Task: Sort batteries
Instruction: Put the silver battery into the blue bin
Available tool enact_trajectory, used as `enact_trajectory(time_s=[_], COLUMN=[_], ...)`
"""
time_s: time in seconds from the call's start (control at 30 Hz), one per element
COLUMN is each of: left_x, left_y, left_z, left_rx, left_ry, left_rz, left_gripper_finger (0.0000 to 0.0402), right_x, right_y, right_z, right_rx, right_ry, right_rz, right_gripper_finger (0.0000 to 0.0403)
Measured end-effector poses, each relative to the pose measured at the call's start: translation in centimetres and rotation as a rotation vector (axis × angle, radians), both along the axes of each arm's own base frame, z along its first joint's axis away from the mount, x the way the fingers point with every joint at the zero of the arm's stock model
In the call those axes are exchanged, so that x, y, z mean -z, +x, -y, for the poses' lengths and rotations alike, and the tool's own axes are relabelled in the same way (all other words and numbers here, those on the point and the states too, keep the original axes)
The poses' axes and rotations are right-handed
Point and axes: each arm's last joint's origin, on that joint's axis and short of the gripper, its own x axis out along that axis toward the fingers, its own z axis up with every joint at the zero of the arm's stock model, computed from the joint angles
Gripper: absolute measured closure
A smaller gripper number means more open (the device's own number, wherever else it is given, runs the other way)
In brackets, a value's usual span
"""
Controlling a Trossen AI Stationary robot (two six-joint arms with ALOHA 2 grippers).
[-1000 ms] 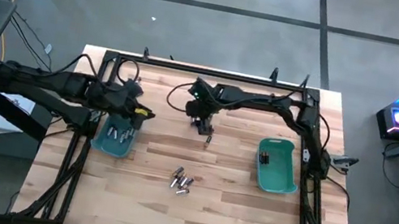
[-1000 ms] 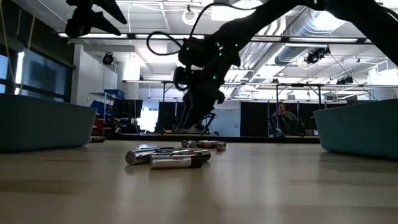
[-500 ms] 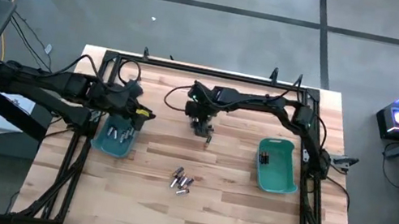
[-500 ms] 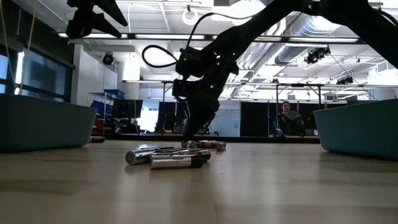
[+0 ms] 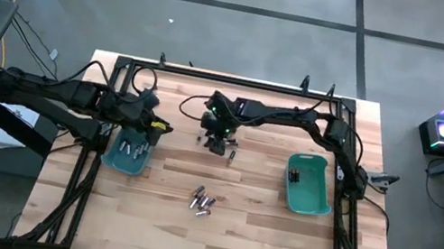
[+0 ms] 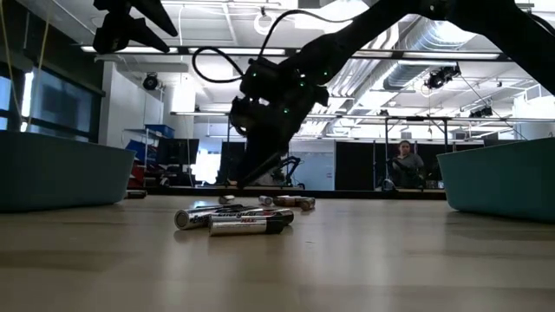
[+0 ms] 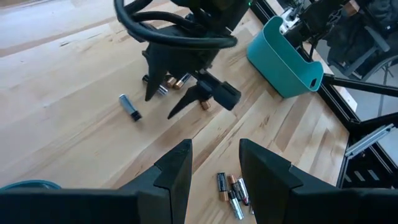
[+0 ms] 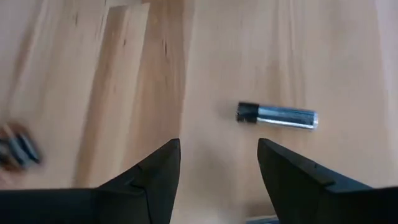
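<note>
Hovering low over the pale, grained butcher-block wooden table (image 5: 256,241), the right gripper (image 7: 177,96) spreads its two dark angular fingers wide around nothing; in its own wrist view the fingertips (image 8: 155,165) frame bare planks, with one slim silvery cylindrical battery with a black end cap (image 8: 277,116) lying flat just beyond them, untouched. That same cell shows as a small grey stub (image 7: 130,106) in the left wrist view, close beside the spread fingers. Just behind the gripper lie a few copper-ended batteries (image 7: 173,81), partly hidden by the black arm and its looping cable; how many cannot be told.

At about 6 o'clock from the right gripper, toward the table's middle, rests a loose cluster of silvery and dark batteries (image 5: 203,202), seen side-on in the low view as glossy labelled tubes (image 6: 238,221).

The left gripper (image 5: 152,123) hangs above the smooth teal plastic bin at 9 o'clock (image 5: 110,158), its matte fingers (image 7: 177,168) apart with an empty gap; several cells (image 5: 134,147) lie in that bin. A second teal bin at 3 o'clock (image 5: 311,200) holds a few dark cells (image 5: 293,173), too small to count
</note>
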Motion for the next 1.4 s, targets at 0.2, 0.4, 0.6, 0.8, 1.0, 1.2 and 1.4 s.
enact_trajectory(time_s=[0.2,0.4,0.6,0.8,1.0,1.2,1.4], left_x=[0.0,0.0,0.0,0.0,0.0,0.0,0.0], left_y=[0.0,0.0,0.1,0.1,0.1,0.1,0.1], left_z=[0.0,0.1,0.1,0.2,0.2,0.2,0.2], left_rx=[0.005,0.019,0.033,0.037,0.050,0.051,0.051], left_ry=[-0.004,-0.019,-0.031,-0.034,-0.046,-0.045,-0.044], left_rz=[0.000,0.000,0.006,0.006,0.005,0.005,0.004], left_gripper_finger=[0.0275,0.0275,0.0275,0.0275,0.0275,0.0275,0.0275], right_x=[-0.4,-0.9,2.0,4.7,4.6,2.5,-4.3], right_y=[0.7,2.3,3.6,5.7,6.9,6.7,5.3], right_z=[0.3,0.9,1.4,1.4,0.9,0.6,2.3], right_rx=[-0.171,-0.164,-0.080,0.047,0.070,0.019,0.072], right_ry=[-0.263,-0.329,-0.239,-0.152,-0.159,-0.172,-0.168], right_rz=[0.114,0.316,0.368,0.328,0.325,0.131,-0.079], right_gripper_finger=[0.0195,0.0195,0.0195,0.0195,0.0195,0.0195,0.0195])
